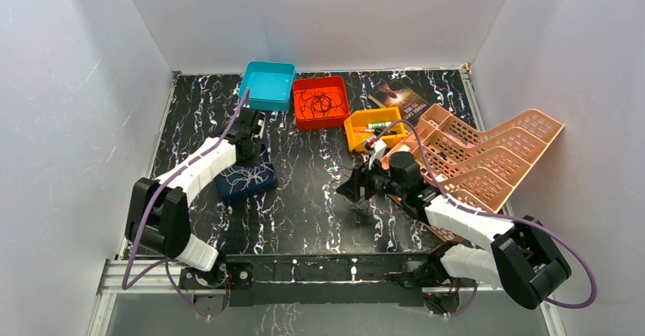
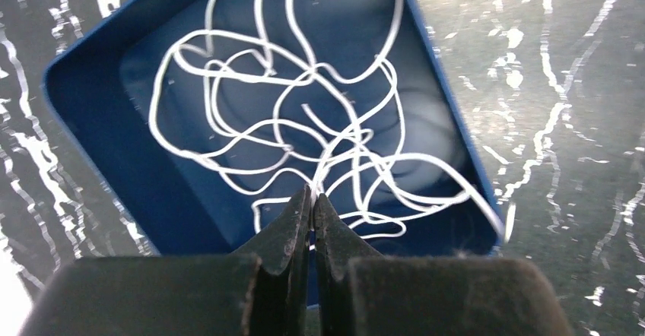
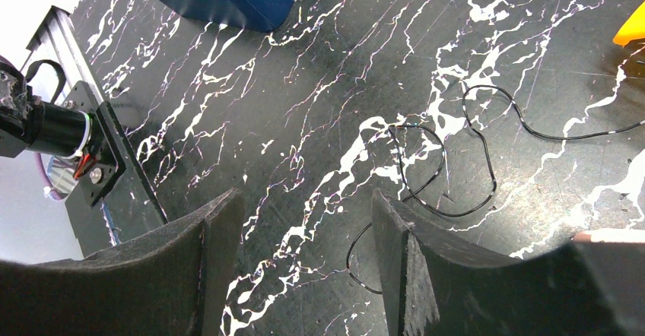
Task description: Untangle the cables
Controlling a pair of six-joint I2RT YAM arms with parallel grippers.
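The bench (image 3: 304, 85) is black with white veins like marble, and plain white walls (image 1: 304, 17) close it on three sides. My left end effector (image 2: 312, 198) is pressed together and pinches one strand of the white cables (image 2: 327, 150), which lie in loops inside the dark blue box (image 2: 84, 100). My right end effector (image 3: 304, 203) is spread above the bench, and the black cable (image 3: 490, 165) lies just beyond its fingers.

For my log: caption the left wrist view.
Left end effector pinches white cable tangled in blue tray.
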